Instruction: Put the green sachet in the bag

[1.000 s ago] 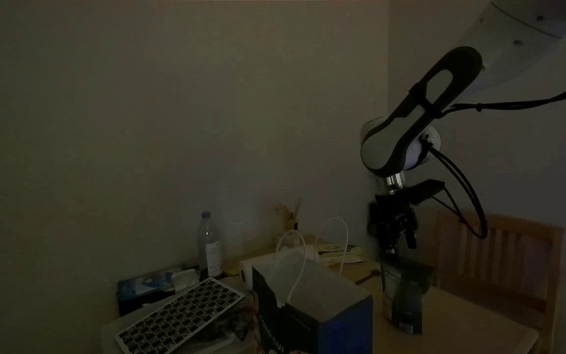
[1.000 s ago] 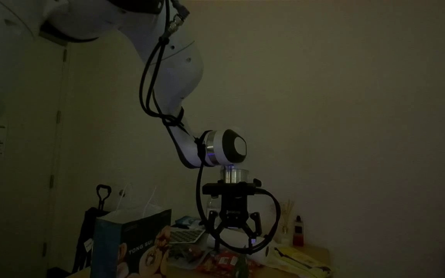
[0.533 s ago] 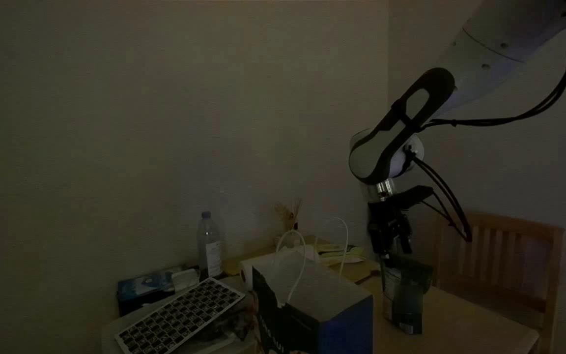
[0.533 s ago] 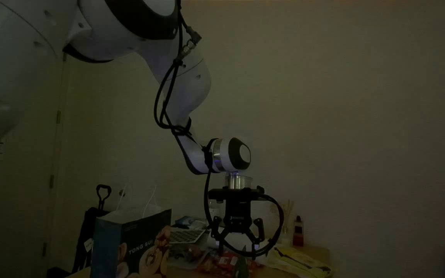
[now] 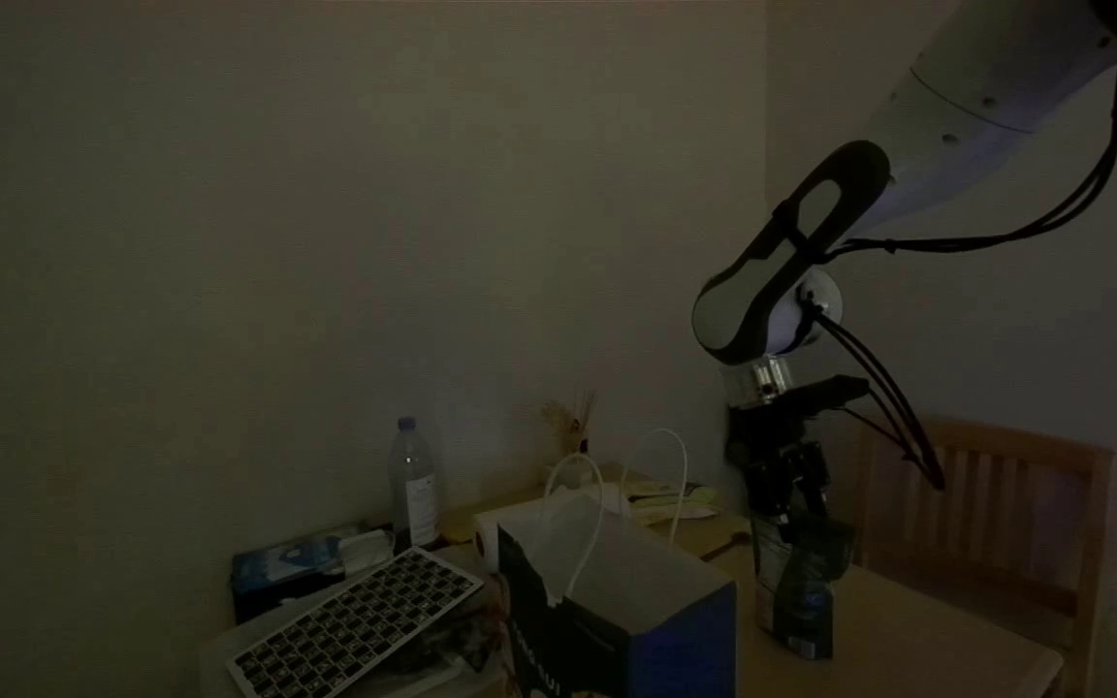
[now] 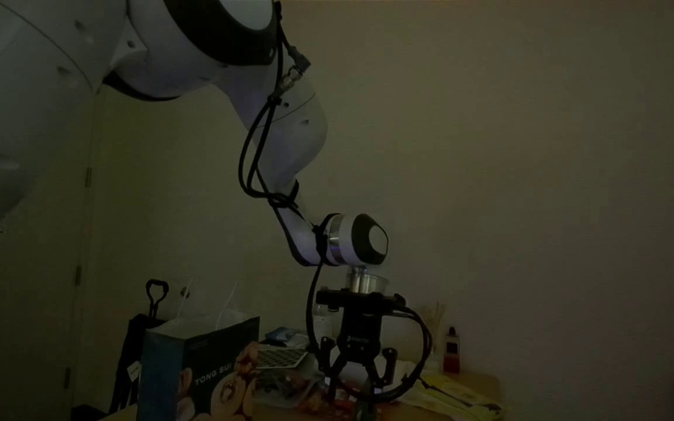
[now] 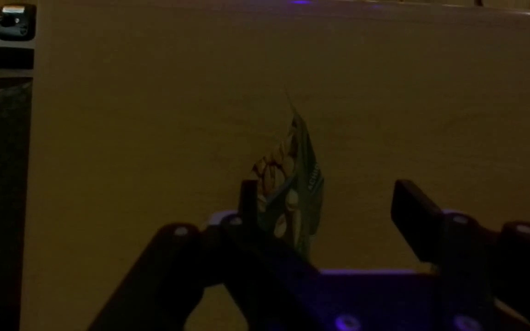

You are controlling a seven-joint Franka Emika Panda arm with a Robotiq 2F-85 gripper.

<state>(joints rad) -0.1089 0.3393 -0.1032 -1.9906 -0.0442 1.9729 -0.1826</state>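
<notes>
- Far L in an ext. view: blue box [image 5: 282, 564], angled grid tray [image 5: 360, 620] beside it, clear bottle [image 5: 413, 494] upright just beyond.
- Mid pic: dark blue bag [image 5: 683, 645], upright in both ext. views, mouth up; inside mostly hidden.
- R of bag, up high: arm [image 5: 937, 136], in from top R corner, slanting down-L in one long run to the wrist [image 5: 762, 301], bent there so the end hangs down. Black cables [image 5: 893, 383] loop off its R side. In an ext. view the forearm [image 6: 296, 134] drops steeply twd the R.
- Below wrist: pincer [image 7: 325, 188], pointing approx. straight down in both ext. views, tips level w/ top of green sachet [image 5: 804, 606]. Fingers [image 7: 414, 218] spread, wide gap btwn them in wrist view.
- Sachet: standing on tabletop [image 5: 917, 640], R of bag & apart from it. Wrist view: shows btwn fingers, close by the L-hand one in pic, well apart from the R-hand one. Touching the near one? Can't tell.
- Far R: wooden chair [image 5: 990, 494], slatted back, past tabletop's edge.
</notes>
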